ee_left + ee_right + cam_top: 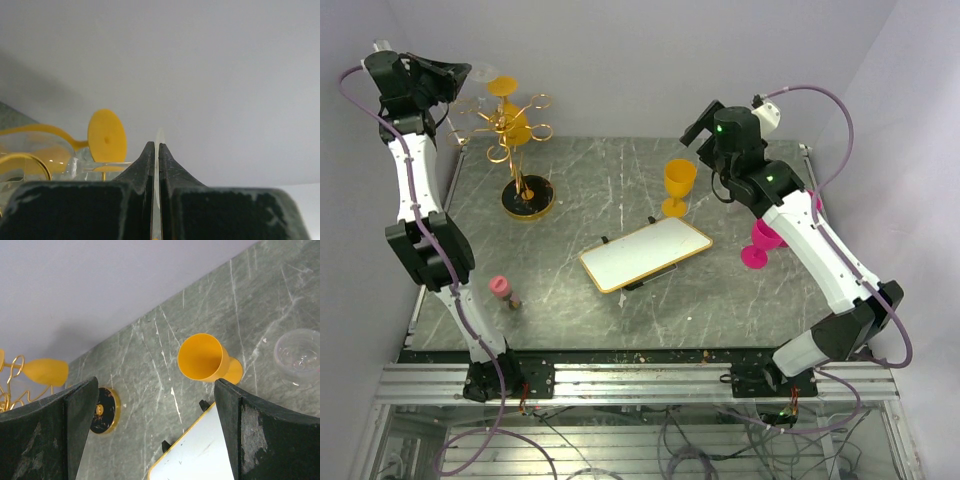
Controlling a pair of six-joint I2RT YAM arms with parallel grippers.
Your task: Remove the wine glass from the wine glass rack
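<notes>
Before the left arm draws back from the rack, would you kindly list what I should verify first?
1. Left gripper shut on the clear wine glass at its foot: ok.
2. Stem free of the wine glass rack loop: cannot tell.
3. Hanging yellow glass clear of the pull path: cannot tell.
4. Right gripper open, well apart from the rack: ok.
5. Rack base flat on the table: ok.

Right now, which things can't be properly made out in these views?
Clear wine glass, left wrist view: dark claw fingers cover part of its foot, and the frame edge cuts its bowl.
Pink plastic goblet, top view: right arm covers part of its bowl.
Clear round vessel, right wrist view: cut by the frame edge.
Small pink object, top view: too small to identify.
</notes>
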